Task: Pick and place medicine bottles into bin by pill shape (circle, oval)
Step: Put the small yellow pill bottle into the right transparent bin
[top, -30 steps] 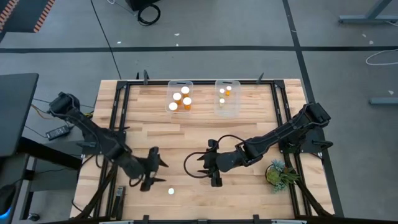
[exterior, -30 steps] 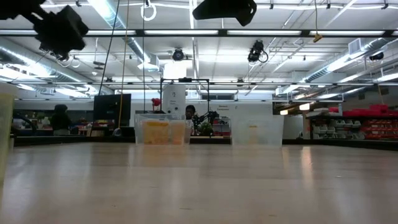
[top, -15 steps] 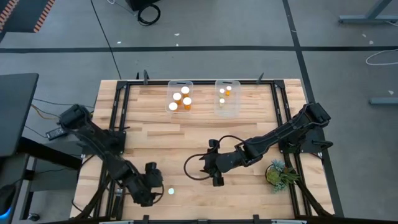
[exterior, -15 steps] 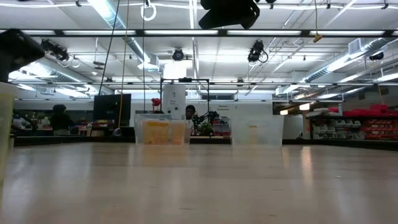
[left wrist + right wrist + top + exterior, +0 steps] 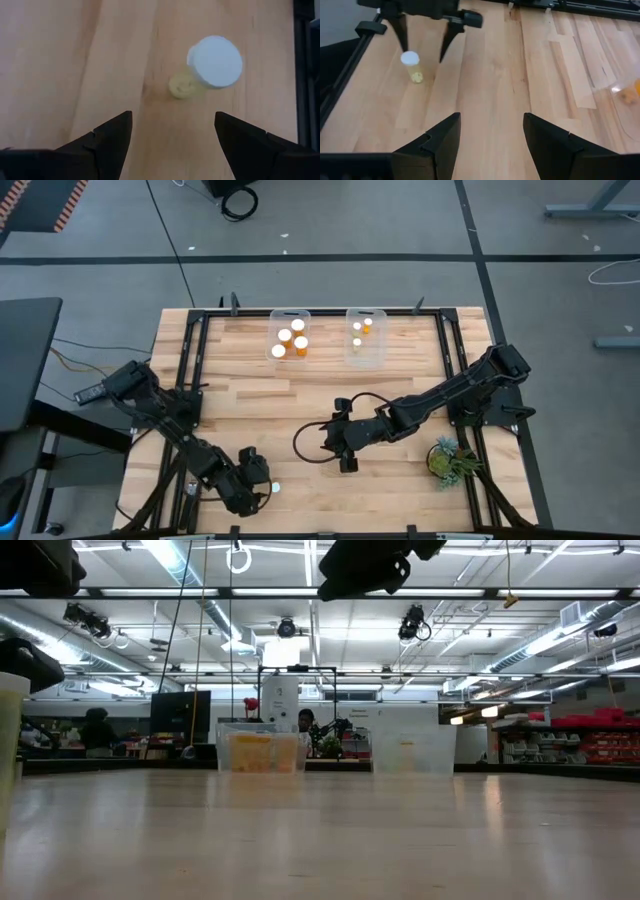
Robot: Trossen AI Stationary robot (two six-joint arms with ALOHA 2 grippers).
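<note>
1. Evenly lit from overhead; long ceiling light strips point(image 5: 420, 592) glaring in the low view.
2. Soft, faint shadows on the surface point(image 5: 320, 395).
3. Blurred, dark foreground shapes at low-view edges.

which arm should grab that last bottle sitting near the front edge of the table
Left. Its gripper hangs right over the bottle, fingers open. The right gripper sits farther off, mid-table.

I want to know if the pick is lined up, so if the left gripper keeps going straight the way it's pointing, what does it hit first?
Most likely the medicine bottle: the left gripper is open, pointing down, and the white-capped bottle stands just ahead, slightly off-centre. Otherwise it meets the table.
</note>
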